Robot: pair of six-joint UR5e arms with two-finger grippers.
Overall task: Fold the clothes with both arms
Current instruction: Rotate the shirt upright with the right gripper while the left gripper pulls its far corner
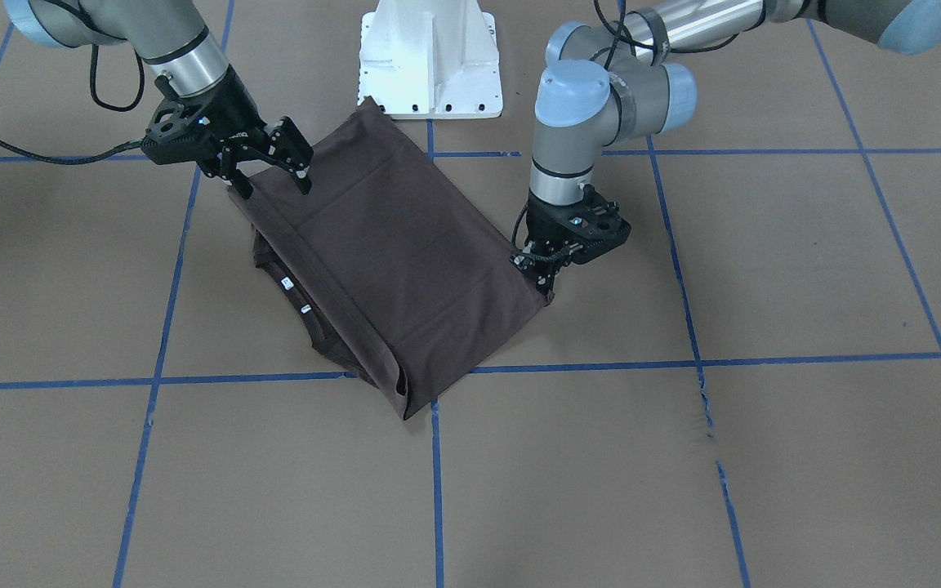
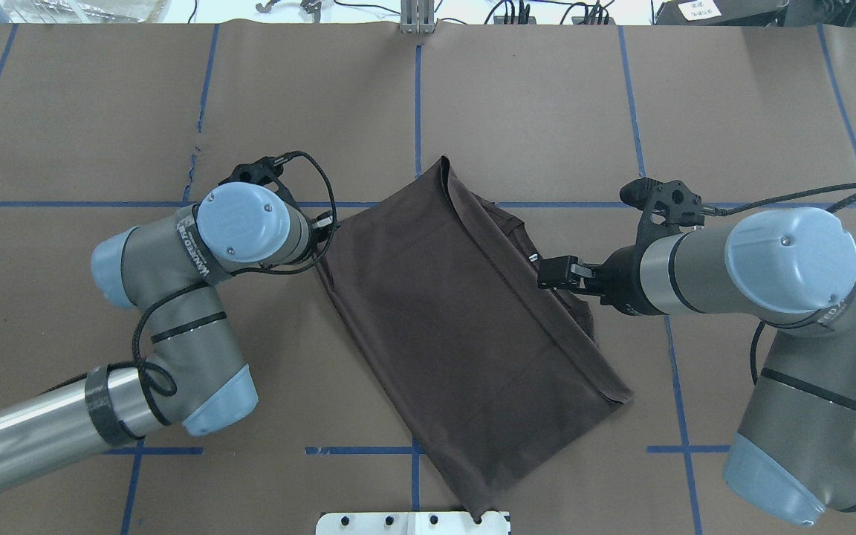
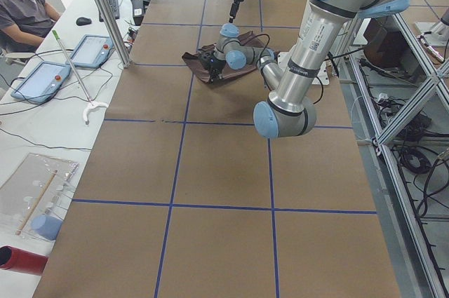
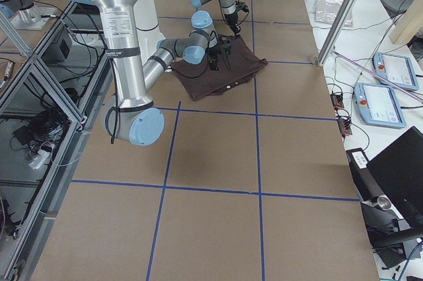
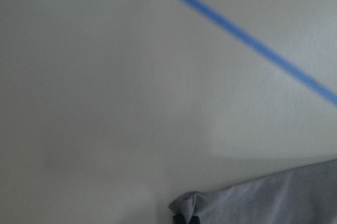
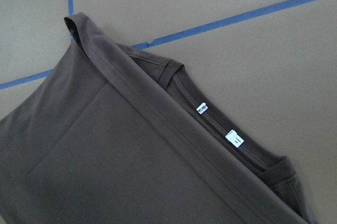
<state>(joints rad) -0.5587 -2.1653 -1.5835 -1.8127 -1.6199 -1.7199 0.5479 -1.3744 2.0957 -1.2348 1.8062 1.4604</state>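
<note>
While folded T-shirt (image 1: 405, 261) lies on counter (image 1: 764, 269), my left fingers (image 1: 543, 280) clamp its corner; my right fingers (image 1: 299, 173) hang spread apart over opposite edge, collar side.

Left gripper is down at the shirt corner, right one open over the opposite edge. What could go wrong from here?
The left gripper seems to pinch only the very corner of the T-shirt, so the fabric may slip out on lifting. The right gripper is open over a stacked edge; it might catch just the top layer and undo the fold. One corner reaches the white pedestal and could snag.
</note>
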